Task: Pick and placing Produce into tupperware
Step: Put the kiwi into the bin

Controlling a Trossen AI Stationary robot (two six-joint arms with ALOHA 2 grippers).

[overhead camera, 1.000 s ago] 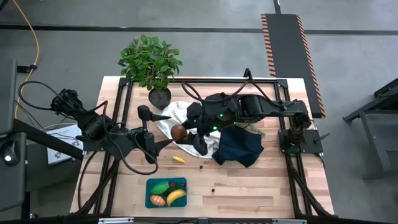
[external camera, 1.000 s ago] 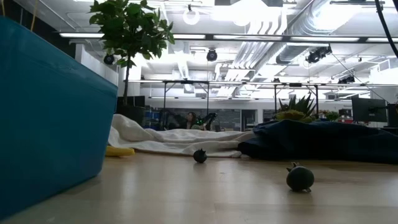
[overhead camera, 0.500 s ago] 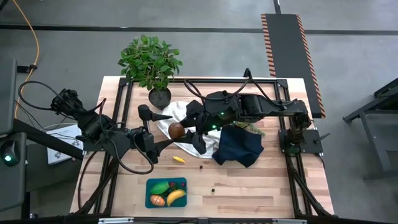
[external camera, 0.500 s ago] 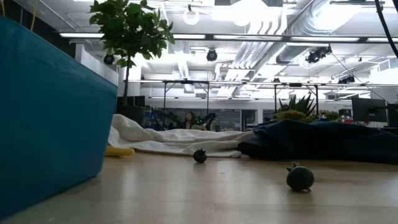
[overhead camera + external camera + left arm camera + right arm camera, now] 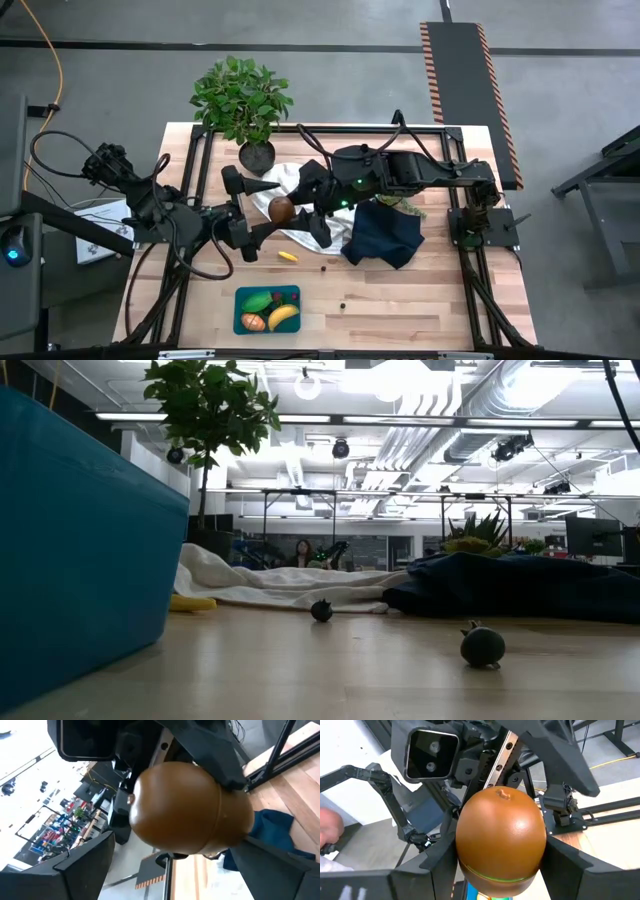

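One kiwi ball (image 5: 281, 208) btwn both pincers, midair.

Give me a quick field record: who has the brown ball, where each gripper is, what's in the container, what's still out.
brown ball: held by right gripper, above the white cloth
left gripper: open, fingers either side of the ball, facing the right gripper
tupperware: near table edge; holds banana, green piece, orange piece
still out: small yellow piece, two dark bits on the wood
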